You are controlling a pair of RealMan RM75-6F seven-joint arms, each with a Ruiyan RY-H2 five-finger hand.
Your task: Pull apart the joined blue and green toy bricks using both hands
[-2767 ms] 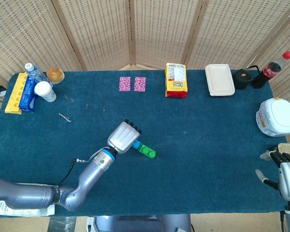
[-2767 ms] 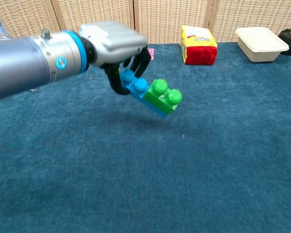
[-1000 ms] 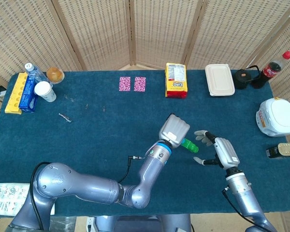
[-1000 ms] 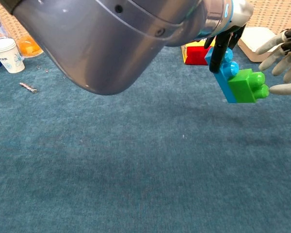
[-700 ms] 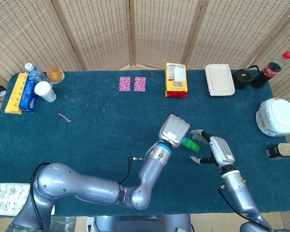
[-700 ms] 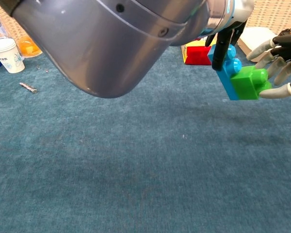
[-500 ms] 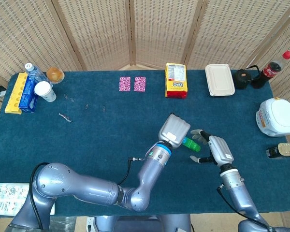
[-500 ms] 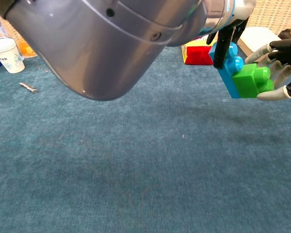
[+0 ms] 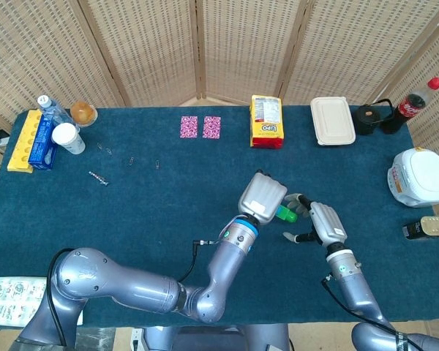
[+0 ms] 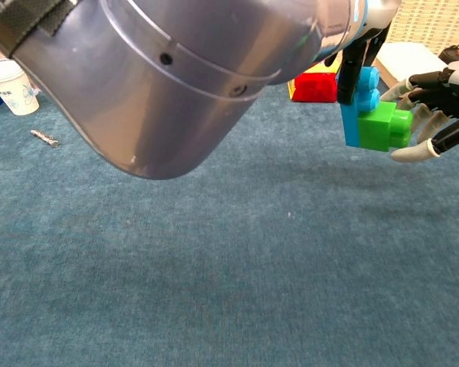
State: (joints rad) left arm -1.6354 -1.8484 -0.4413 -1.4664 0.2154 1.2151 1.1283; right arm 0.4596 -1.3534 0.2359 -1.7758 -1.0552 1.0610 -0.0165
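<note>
The left hand (image 9: 262, 194) held the blue brick (image 10: 355, 98) up off the blue table (image 9: 132, 212), its dark fingers (image 10: 350, 57) pinching the brick's top. The green brick (image 10: 385, 125) was still stuck to the blue one — the two were joined. The right hand (image 9: 323, 223) was right next to the green brick, fingers spread around it. I could not tell whether it had really grabbed on.
</note>
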